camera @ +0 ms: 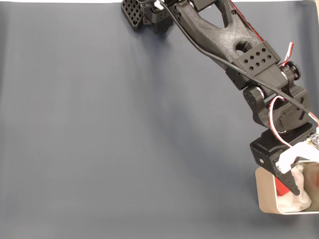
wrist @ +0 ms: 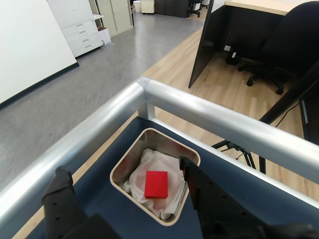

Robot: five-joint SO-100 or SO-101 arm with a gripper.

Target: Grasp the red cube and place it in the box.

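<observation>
Overhead, end effector (wrist: 127, 186) spread above box (wrist: 125, 162), red cube (wrist: 156, 184) inside

No readable text, labels, brands or numbers on anything in either view.

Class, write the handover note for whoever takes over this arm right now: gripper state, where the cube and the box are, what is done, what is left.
Gripper: open, holding nothing, above the box in the wrist view.
Red cube: lies inside the box, on the crumpled white lining, apart from both fingers.
Box: at the table's lower right corner in the fixed view, beside the metal rail.
Done: cube placed in the box.
Left: probably only to pull the arm back clear of the box.
</observation>
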